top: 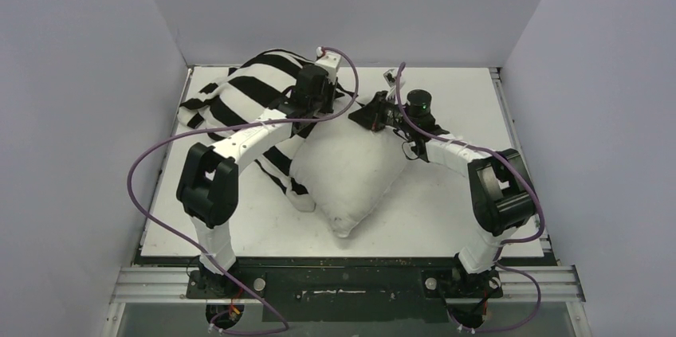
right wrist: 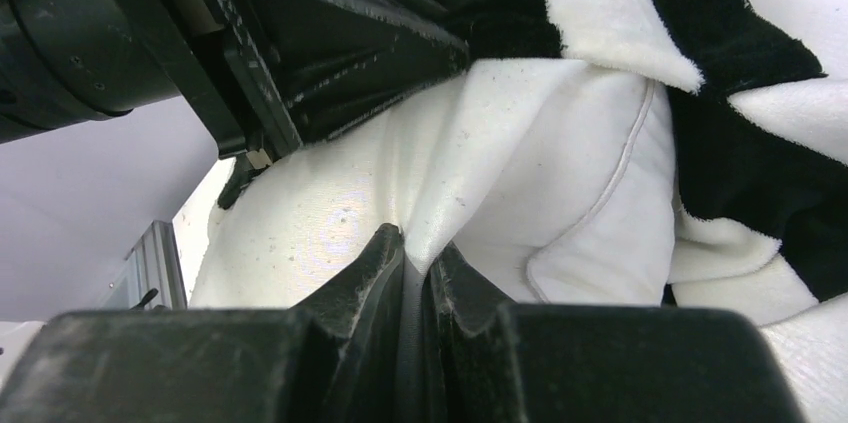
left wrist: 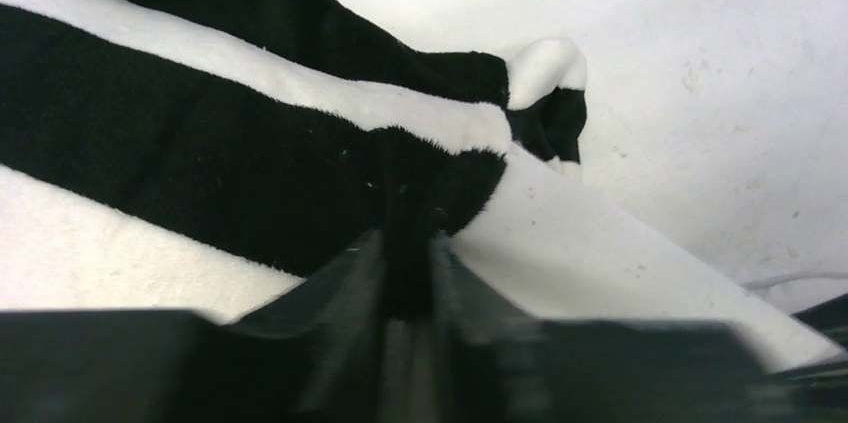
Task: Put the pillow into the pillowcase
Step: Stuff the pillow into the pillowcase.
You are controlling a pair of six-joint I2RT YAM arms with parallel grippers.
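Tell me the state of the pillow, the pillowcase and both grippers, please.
pillow, plump, mostly uncovered.
pillowcase, rumpled, covering little of the pillow.
left gripper, shut on the pillowcase edge.
right gripper, shut on the pillow fabric.

Lab robot cell: plain grey walls [top: 80,74], white table [top: 434,213], aluminium mounting rail [top: 151,283].

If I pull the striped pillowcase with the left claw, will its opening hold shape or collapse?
Probably floppy: the pillowcase lies rumpled and bunches where the left claw pinches it, so the opening should collapse. Its plush pile looks grippy, so slipping out seems unlikely, but it may drag against the pillow.
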